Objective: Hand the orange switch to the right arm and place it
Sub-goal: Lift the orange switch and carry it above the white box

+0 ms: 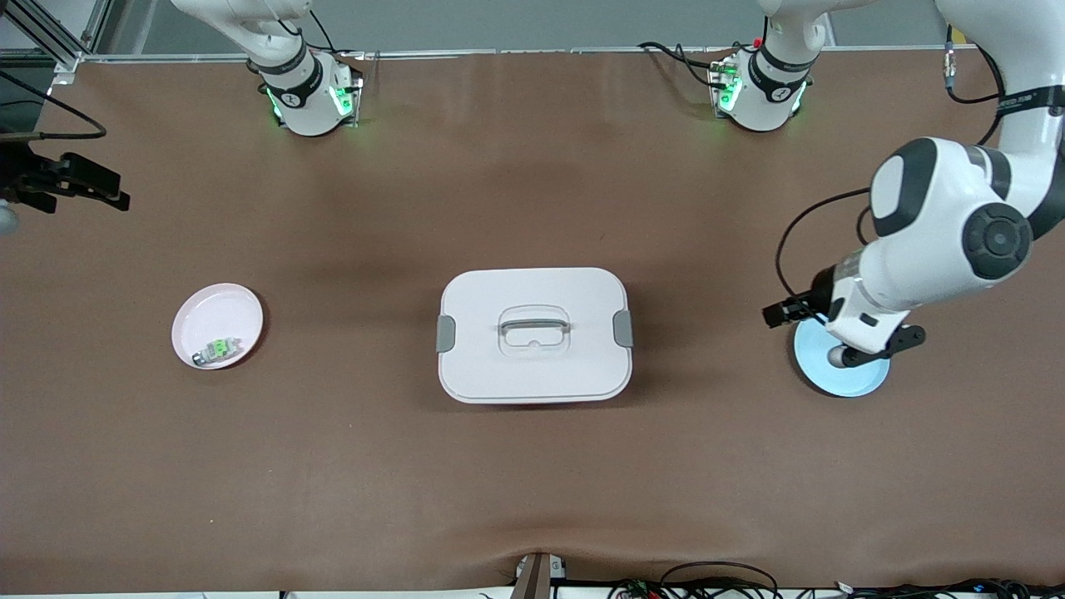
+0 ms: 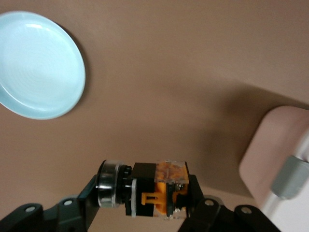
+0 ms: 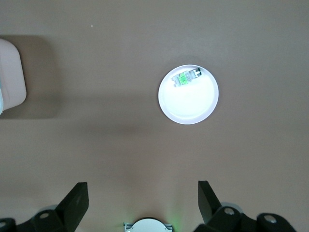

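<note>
Orange switch (image 2: 157, 190) sits pinched between the fingers of the left pincer (image 2: 145, 203), which is pressed tight onto it and holds it up in the air; the first step, picking the part up, looks done. Just under and beside this pincer lies the pale blue plate (image 1: 840, 376), bare as far as the left wrist view shows. Farther out toward the middle of the worktop (image 1: 532, 482) stands the white lidded box (image 1: 534, 334) with grey side clips and a clear handle.

Right pincer (image 3: 142, 200) hangs with its fingers spread wide and nothing between them, over the worktop at the right arm's end; it waits well apart from the left one. Below it, some way off, is the pink plate (image 1: 218, 324), holding the pale grey part with a green centre (image 1: 219, 349).

Still left, by my judgement: bringing the two pincers together, passing the switch across, and setting it down. No brand name or readable writing shows anywhere.
</note>
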{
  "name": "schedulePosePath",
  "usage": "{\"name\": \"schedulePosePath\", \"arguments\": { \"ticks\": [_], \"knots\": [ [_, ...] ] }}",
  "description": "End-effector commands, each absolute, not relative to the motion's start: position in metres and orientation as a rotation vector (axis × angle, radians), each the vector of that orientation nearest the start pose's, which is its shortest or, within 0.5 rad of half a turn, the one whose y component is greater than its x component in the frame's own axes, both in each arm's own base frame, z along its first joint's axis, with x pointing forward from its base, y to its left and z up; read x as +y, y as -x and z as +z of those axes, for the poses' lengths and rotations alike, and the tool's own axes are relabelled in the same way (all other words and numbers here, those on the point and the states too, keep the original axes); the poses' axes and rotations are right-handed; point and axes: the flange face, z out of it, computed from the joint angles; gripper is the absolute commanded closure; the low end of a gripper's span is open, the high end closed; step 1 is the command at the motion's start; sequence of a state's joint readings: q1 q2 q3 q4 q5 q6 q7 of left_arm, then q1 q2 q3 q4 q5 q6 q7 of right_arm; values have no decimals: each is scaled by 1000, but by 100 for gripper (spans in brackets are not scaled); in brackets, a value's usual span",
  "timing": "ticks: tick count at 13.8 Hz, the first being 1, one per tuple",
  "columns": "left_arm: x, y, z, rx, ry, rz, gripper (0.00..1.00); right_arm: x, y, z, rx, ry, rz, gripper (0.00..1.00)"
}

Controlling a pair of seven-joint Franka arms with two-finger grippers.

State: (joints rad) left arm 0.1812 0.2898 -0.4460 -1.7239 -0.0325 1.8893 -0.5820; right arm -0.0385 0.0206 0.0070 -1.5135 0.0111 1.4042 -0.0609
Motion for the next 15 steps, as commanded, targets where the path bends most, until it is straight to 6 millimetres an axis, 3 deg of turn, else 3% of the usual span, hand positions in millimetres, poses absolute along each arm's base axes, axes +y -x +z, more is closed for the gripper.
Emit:
{"name": "schedulePosePath", "arguments": {
  "ticks": [1, 4, 7, 9, 12, 15],
  "knots": [
    [-193, -596, 441, -628, 3181, 311, 100, -11, -548, 623, -32, 3096, 214, 0],
    [-252, -580, 455, -806, 3197, 403, 100, 4, -546, 614, -71, 3081, 264, 0],
    [-310, -566, 466, -1002, 3187, 554, 100, 61, -542, 614, -175, 3049, 275, 0],
    [-346, -562, 466, -1153, 3133, 668, 100, 91, -539, 610, -7, 2970, 294, 0],
    [-397, -558, 466, -1327, 3055, 853, 100, 144, -527, 592, 85, 2926, 308, 0],
    [-435, -552, 468, -1470, 3000, 1046, 100, 162, -506, 571, 202, 2774, 230, 0]
  ]
}}
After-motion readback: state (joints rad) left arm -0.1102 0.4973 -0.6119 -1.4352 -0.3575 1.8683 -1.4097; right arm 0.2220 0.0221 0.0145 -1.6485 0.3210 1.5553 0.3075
